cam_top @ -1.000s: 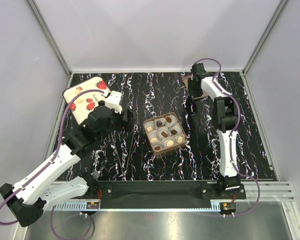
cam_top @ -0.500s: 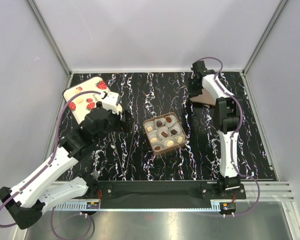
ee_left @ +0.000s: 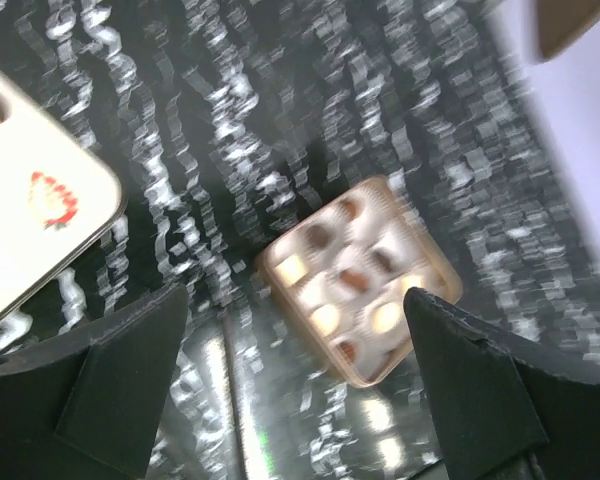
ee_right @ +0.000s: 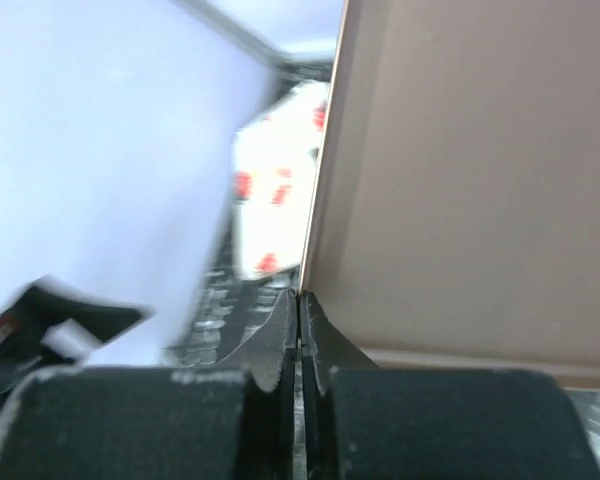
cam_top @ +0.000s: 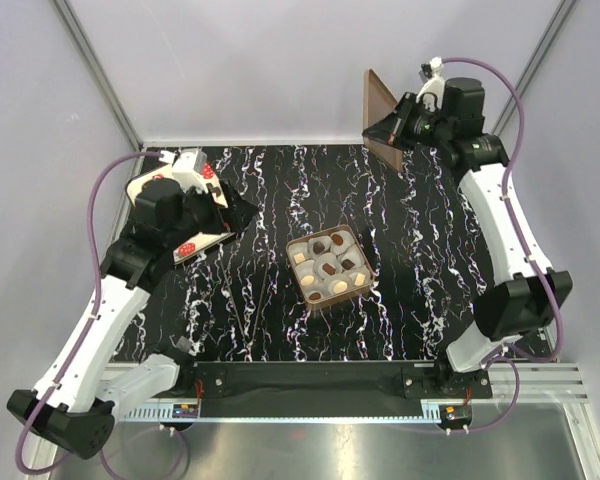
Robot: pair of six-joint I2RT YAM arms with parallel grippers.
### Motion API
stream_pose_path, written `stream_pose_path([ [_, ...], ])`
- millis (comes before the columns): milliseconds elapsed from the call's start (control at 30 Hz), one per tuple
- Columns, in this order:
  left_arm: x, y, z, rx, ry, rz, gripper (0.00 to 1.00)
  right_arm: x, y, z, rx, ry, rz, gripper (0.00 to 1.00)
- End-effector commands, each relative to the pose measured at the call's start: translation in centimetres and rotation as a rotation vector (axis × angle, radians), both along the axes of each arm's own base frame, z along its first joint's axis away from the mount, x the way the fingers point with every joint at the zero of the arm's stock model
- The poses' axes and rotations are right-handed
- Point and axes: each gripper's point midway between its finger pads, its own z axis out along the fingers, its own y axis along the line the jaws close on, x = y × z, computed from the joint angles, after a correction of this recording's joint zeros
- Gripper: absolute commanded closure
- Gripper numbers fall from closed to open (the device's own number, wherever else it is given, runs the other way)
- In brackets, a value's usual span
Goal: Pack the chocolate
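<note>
The chocolate (cam_top: 327, 264), dark brown and cream pieces in white cups, fills a small brown box (cam_top: 316, 299) at the table's middle. In the left wrist view the chocolate (ee_left: 352, 280) lies blurred below, between my fingers. My left gripper (cam_top: 232, 212) hangs open and empty above the table, left of the box, its fingers (ee_left: 120, 380) wide apart. My right gripper (cam_top: 395, 128) is raised at the back right, shut on the edge of a flat brown lid (cam_top: 378, 115). The thin rim of that lid (ee_right: 460, 170) sits pinched between the fingertips (ee_right: 280, 335).
A white tray with red strawberry prints (cam_top: 193, 243) lies at the back left, mostly under my left arm; it also shows at the left of the wrist view (ee_left: 30, 200). White walls with metal posts (cam_top: 100, 75) close in the black marbled table (cam_top: 280, 330).
My right gripper closed on the brown lid and lifted it off the table to the back. My left arm rose a little, still over the strawberry tray.
</note>
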Motion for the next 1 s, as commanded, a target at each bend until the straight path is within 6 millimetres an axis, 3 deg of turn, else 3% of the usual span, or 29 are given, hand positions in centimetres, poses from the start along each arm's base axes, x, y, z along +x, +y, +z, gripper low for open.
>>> stream_pose_path([
  [0, -1.4, -3.8, 4.8, -0.225, -0.037, -0.247, 0.05, -3.1, 3.0, 5.6, 0.223, -0.060, 0.167, 1.00],
  [100, -0.8, -4.2, 6.1, -0.342, -0.063, -0.338, 0.05, -6.2, 3.9, 9.1, 0.331, -0.095, 0.292, 1.00],
  [133, -0.6, -4.6, 7.9, -0.411, -0.109, -0.376, 0.05, -7.3, 4.0, 10.4, 0.354, -0.119, 0.315, 1.00],
  [200, -1.4, -5.3, 8.4, -0.487, -0.107, -0.496, 0.06, -8.6, 4.1, 12.0, 0.401, -0.137, 0.354, 1.00],
  [300, -0.9, -6.1, 10.5, -0.560, -0.167, -0.598, 0.07, -11.2, 4.3, 15.0, 0.469, -0.192, 0.442, 1.00],
  [367, 0.0, -6.6, 11.9, -0.614, -0.208, -0.638, 0.07, -12.7, 4.4, 16.4, 0.534, -0.170, 0.482, 1.00],
  [400, 1.1, -6.9, 11.5, -0.631, -0.191, -0.648, 0.07, -13.8, 4.3, 17.7, 0.544, -0.238, 0.527, 1.00],
  [467, 1.6, -7.1, 13.2, -0.676, -0.242, -0.685, 0.09, -15.1, 4.1, 19.1, 0.568, -0.269, 0.560, 1.00],
  [500, 2.7, -7.4, 12.6, -0.698, -0.226, -0.689, 0.09, -16.1, 4.0, 20.3, 0.588, -0.290, 0.579, 1.00],
  [567, 2.9, -7.5, 14.3, -0.745, -0.282, -0.732, 0.09, -17.2, 3.8, 21.5, 0.609, -0.294, 0.597, 1.00],
  [600, 4.3, -7.9, 13.5, -0.771, -0.257, -0.732, 0.09, -17.5, 3.8, 21.9, 0.612, -0.302, 0.602, 1.00],
  [667, 4.2, -8.2, 15.5, -0.822, -0.303, -0.796, 0.09, -18.3, 3.6, 22.6, 0.625, -0.304, 0.612, 1.00],
  [700, 5.1, -8.7, 15.1, -0.867, -0.279, -0.818, 0.09, -18.9, 3.6, 23.0, 0.624, -0.322, 0.626, 1.00],
  [767, 5.3, -9.2, 16.6, -0.897, -0.315, -0.868, 0.11, -19.4, 3.5, 23.4, 0.643, -0.309, 0.636, 1.00],
  [833, 6.6, -10.6, 16.7, -0.930, -0.311, -0.887, 0.11, -20.1, 3.4, 24.1, 0.674, -0.320, 0.660, 1.00],
  [967, 6.7, -13.5, 18.2, -0.914, -0.348, -0.924, 0.11, -20.9, 3.7, 24.8, 0.712, -0.305, 0.692, 1.00],
])
